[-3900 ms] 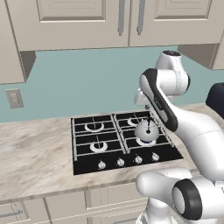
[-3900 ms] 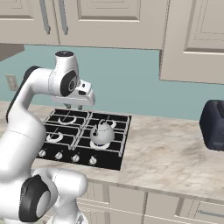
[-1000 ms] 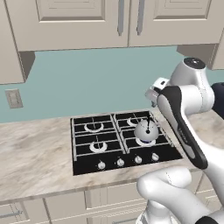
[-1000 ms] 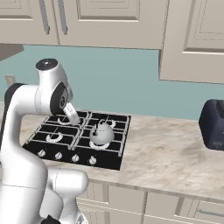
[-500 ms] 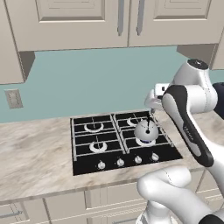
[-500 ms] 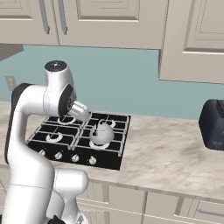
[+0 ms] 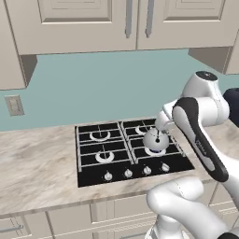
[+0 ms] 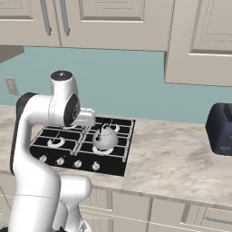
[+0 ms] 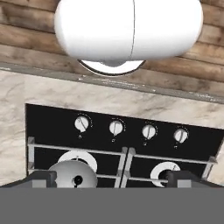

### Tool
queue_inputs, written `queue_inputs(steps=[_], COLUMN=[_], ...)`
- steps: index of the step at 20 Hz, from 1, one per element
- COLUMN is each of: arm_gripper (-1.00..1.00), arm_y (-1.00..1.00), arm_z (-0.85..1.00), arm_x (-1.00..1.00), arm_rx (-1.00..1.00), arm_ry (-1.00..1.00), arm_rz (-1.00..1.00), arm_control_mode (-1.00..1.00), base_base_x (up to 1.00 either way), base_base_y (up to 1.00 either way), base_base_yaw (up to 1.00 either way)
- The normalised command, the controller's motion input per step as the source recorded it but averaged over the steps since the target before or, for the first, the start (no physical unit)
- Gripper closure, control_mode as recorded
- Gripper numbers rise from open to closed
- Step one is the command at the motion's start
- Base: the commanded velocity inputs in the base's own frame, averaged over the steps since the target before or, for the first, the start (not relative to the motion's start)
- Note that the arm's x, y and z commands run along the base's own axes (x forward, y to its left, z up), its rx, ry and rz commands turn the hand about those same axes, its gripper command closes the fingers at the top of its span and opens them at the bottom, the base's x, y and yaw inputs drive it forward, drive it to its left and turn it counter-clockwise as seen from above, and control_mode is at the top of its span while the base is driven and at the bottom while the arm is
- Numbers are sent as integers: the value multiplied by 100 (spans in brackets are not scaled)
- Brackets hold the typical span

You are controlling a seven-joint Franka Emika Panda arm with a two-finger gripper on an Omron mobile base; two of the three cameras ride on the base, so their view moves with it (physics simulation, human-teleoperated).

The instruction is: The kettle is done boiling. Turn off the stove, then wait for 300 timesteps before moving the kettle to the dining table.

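Jaws: two dark fingertips stand far apart at the bottom corners of the hand view, at 7 and 5 o'clock; wide open, nothing held.
Gripper position: gripper points down over the stove, above its rear burners, near the kettle.
Kettle: kettle sits upright on the front right burner in the left base view; in the hand view its dome lies at 7 o'clock, just inside one fingertip.
Kettle relative to jaws: off-centre between the tips, close to one finger, not touched.
Knobs: four silver knobs run in a row across the hand view, at 12 o'clock from the jaws and well apart from them.
Reason for pose: judged as an approach from above that keeps the knob row in sight; the open jaws suit closing round a knob.
Step in hand: burner shut-off, not yet done; no knob is contacted.
Worktop: marbled worktop carries the stove; a dark toaster stands at its right end.
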Motion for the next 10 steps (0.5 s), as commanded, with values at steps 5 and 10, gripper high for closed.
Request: queue_inputs(steps=[5,10], arm_gripper=[-100,-100], arm_y=[0,-11], arm_z=[-43,-47], arm_x=[-19,-11], arm_rx=[-19,-16], arm_ry=[0,0], arm_rz=[35,20], arm_control_mode=[-100,-100], base_base_x=[0,0], base_base_y=[0,0], base_base_yaw=[0,0])
